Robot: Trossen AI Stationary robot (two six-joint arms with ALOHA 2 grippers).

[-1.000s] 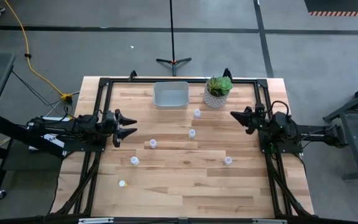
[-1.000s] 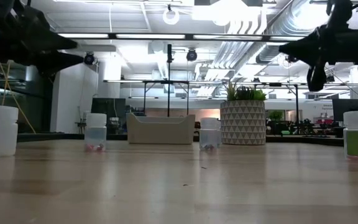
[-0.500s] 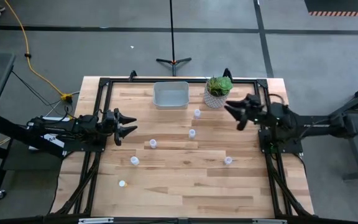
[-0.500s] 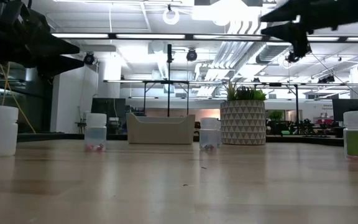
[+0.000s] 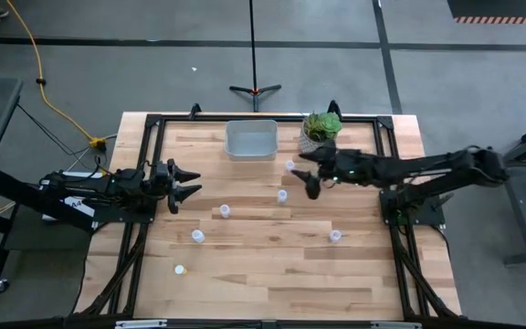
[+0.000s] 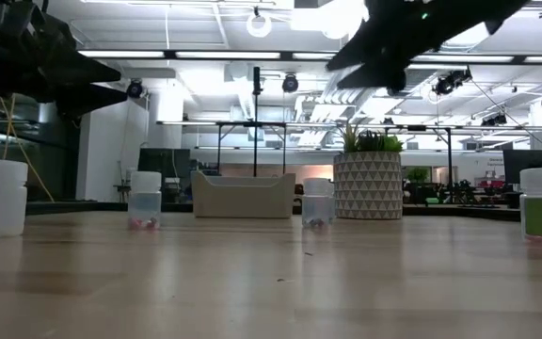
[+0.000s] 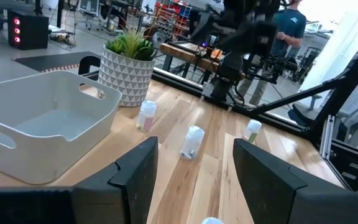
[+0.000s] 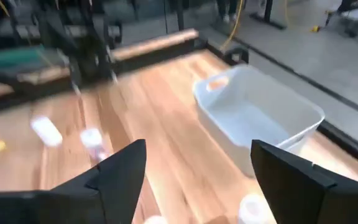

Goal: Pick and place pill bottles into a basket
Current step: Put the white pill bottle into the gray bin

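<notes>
Basically nothing's been binned yet. From the high view the basket (image 5: 251, 140) at the bench's far edge looks empty, and six pill bottles (image 5: 282, 196) are scattered over the bench, one near the front-left corner. The right gripper (image 5: 308, 174) hangs just beside the bottle nearest the plant (image 5: 320, 133), fingers spread, holding nothing. The left gripper (image 5: 184, 183) waits by the left edge, spread wide too.

Low view: bottles stand upright, both arms clear above the bench.

Left wrist view: empty fingers (image 7: 135, 176), basket and three bottles ahead.

Right wrist view: fingers (image 8: 122, 170) apart, nothing between, basket (image 8: 261, 117) in front. So all six are left, probably.
</notes>
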